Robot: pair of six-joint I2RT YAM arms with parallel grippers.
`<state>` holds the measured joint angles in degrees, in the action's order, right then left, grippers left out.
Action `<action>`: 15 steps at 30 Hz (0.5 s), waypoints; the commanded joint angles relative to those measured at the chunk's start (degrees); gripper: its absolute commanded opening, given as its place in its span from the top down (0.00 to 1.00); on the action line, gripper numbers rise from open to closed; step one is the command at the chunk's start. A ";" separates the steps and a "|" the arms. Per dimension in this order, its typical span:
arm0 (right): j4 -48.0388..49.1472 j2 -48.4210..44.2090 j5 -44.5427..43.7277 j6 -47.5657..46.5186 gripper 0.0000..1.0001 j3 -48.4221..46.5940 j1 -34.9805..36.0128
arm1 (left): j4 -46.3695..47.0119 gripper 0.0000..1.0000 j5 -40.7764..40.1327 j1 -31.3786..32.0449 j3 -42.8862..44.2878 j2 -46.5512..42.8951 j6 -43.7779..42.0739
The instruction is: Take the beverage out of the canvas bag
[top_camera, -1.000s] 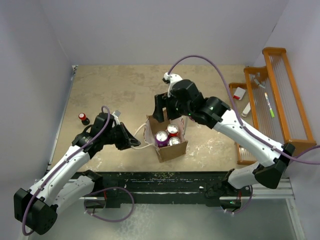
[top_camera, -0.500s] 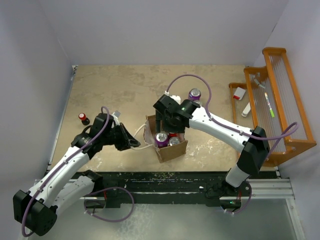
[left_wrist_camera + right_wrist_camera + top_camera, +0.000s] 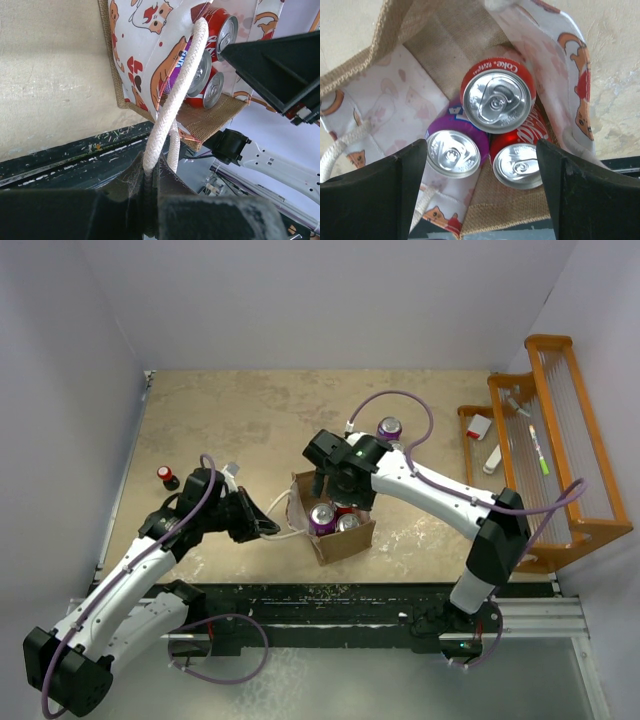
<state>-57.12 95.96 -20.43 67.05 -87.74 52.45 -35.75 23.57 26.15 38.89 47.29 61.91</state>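
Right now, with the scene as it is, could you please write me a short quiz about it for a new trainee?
1. How many cans stand inside the canvas bag? A) two B) three C) four
2. True or false: the left pincer is shut on the bag's white rope handle.
3. Fill in the gap: the right pincer hangs over the bag's mouth with its jaws ____.
Key: 1 B; 2 true; 3 open.
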 commanded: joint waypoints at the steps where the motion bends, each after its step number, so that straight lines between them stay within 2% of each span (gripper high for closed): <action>1: -2.11 2.43 -4.49 3.05 0.09 -3.21 -0.52 | -1.36 1.00 1.88 -0.14 0.75 -1.29 -1.25; 15: 2.98 6.37 -4.15 1.40 0.15 0.07 -2.96 | -1.88 1.00 3.06 -0.14 0.77 -0.48 -2.85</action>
<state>-55.48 102.32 -22.90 67.96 -88.73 50.30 -36.49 24.49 26.15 38.89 47.13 60.95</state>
